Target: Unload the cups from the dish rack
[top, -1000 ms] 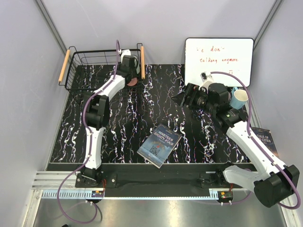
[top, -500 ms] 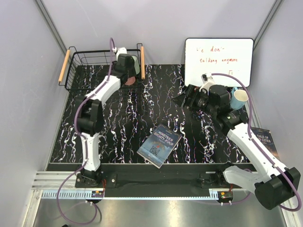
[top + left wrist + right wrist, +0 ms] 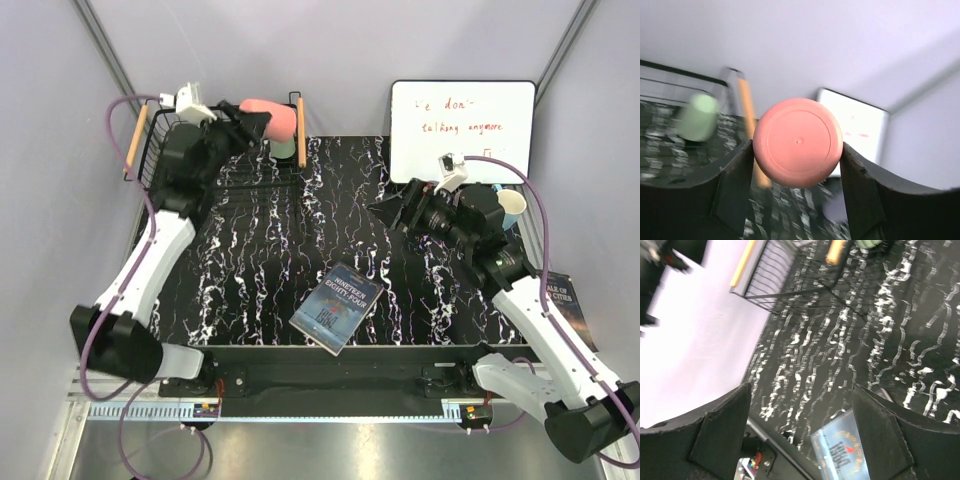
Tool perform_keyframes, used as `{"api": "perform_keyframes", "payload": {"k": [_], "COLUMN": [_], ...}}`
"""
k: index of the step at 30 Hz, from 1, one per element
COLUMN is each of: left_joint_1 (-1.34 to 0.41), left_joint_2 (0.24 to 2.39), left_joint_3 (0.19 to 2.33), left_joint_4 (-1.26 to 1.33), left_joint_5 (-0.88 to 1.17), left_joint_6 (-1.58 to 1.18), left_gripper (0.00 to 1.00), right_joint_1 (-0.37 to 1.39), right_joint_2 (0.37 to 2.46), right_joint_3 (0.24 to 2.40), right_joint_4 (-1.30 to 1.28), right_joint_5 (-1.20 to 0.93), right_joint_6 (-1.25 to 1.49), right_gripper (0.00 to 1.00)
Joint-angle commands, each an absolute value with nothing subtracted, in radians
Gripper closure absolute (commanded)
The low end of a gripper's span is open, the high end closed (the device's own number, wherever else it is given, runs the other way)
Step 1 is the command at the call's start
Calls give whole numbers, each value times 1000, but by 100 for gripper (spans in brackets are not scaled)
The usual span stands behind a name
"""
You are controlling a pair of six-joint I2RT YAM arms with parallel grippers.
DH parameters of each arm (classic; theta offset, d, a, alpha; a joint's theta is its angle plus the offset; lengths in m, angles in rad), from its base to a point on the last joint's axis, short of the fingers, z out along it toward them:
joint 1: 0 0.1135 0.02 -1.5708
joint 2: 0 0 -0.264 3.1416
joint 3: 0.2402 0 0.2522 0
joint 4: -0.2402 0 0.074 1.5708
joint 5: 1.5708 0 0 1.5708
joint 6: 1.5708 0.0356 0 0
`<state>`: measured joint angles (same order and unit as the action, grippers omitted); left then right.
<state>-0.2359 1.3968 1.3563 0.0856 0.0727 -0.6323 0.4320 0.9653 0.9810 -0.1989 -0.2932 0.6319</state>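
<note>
L gripper [image 3: 248, 121] is clamped on salmon pink cup [image 3: 272, 117], held sideways in the air over right end of dish rack [image 3: 775, 275], base facing wrist cam. Pale green cup [image 3: 285, 148] sits just beside rack's right wooden handle [image 3: 298, 128]; can't tell if in or out. R gripper [image 3: 385, 212] hangs wide open w/ nothing btwn fingers, over marbled mat [image 3: 260, 260]. Light blue cup [image 3: 510, 205] is far right, next to whiteboard [image 3: 462, 125]
</note>
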Motion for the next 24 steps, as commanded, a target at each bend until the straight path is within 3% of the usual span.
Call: {"api": "perform_keyframes", "payload": {"k": [1,12,24], "left_joint_1": [-241,-253,-420], "left_joint_2": [1295,1039,1022], "left_joint_3": [1101,665,545], "left_joint_4": [438,811,897], "left_joint_5": [429,610,543], "left_joint_6": [-920,-1207,-1192], "left_gripper": [100,100,100], "right_joint_1": [443,451,534], "right_joint_2": [911,839,916], "right_joint_3": [986,812,791], "right_joint_4": [-104,218,337], "right_joint_5": [-374,-531,-535], "right_joint_6": [678,903,950], "right_gripper": [12,12,13]}}
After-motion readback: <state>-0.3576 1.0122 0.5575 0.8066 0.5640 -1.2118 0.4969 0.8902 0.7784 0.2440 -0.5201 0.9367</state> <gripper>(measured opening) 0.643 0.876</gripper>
